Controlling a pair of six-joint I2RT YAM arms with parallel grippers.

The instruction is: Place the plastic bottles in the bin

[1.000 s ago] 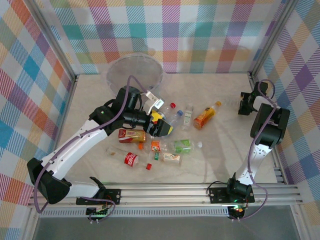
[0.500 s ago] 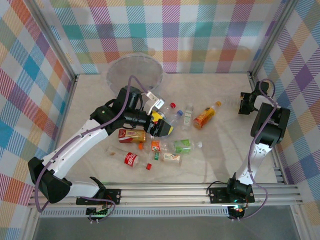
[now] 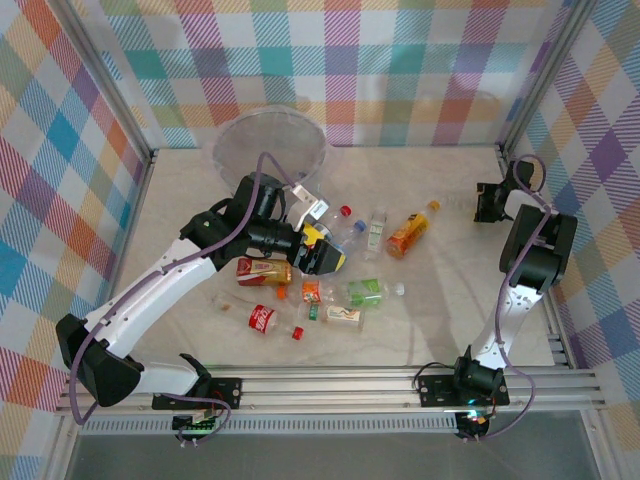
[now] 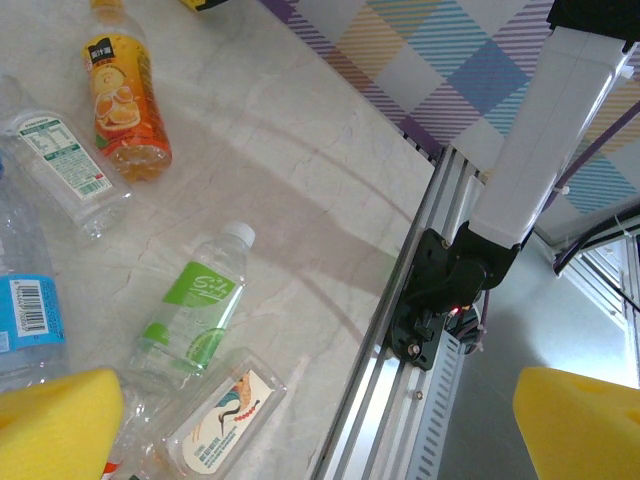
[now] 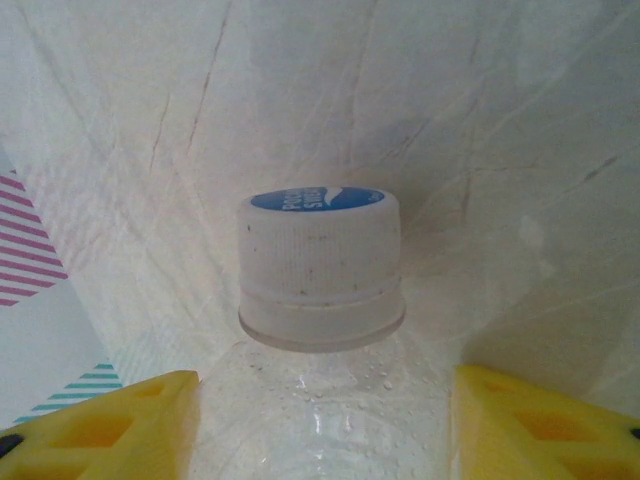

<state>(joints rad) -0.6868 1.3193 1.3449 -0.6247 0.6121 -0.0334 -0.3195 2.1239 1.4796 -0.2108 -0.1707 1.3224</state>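
Change since the earlier pictures is small. The right gripper (image 3: 484,203) has drifted a little backward and toward the side of the bin (image 3: 268,140), and its forearm has followed. The left gripper (image 3: 325,252) has kept its place, and the plastic bottles (image 3: 330,290) on the table (image 3: 450,300) lie as before.

The right gripper is well to the right of the bin and is closing on a clear bottle (image 5: 320,300) between its yellow pads (image 5: 110,430). This bottle has a white ribbed cap with a blue top, and small drops sit inside its shoulder. The left gripper hangs in front of the bin, over the heap, with its yellow pads (image 4: 55,425) spread wide apart.

The other bottles lie on their sides in front of the bin and somewhat to its right, all outside it. They are small and clear, with coloured labels. The orange bottle (image 3: 410,233) lies farthest to the right of the bin. The green-label bottle (image 3: 368,292) and the red-label bottle (image 3: 265,318) lie farther forward from it. The bin itself is round and translucent grey-white.
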